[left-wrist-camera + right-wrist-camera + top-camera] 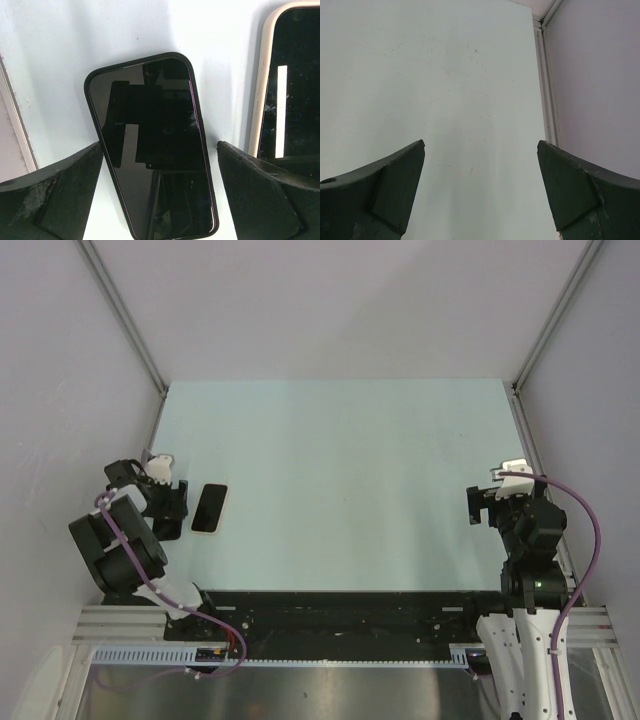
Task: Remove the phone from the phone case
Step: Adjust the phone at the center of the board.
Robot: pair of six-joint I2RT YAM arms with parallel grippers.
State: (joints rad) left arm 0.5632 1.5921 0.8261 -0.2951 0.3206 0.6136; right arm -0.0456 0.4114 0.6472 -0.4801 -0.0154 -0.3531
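A black-rimmed phone (150, 150) with a dark glossy screen lies flat on the pale table, right under my left gripper (160, 146). The left gripper is open, one finger on each side of it and not touching it. To its right lies a second phone in a cream case (287, 85), seen from above as a dark slab with a light rim (210, 508). In the top view my left gripper (170, 502) hides most of the black-rimmed phone. My right gripper (481, 144) is open and empty over bare table at the right side (480, 505).
A metal rail (547, 80) and the grey enclosure wall run along the table's right edge, close to the right gripper. A matching rail (17, 125) runs just left of the black-rimmed phone. The black base bar (340, 605) crosses the near edge.
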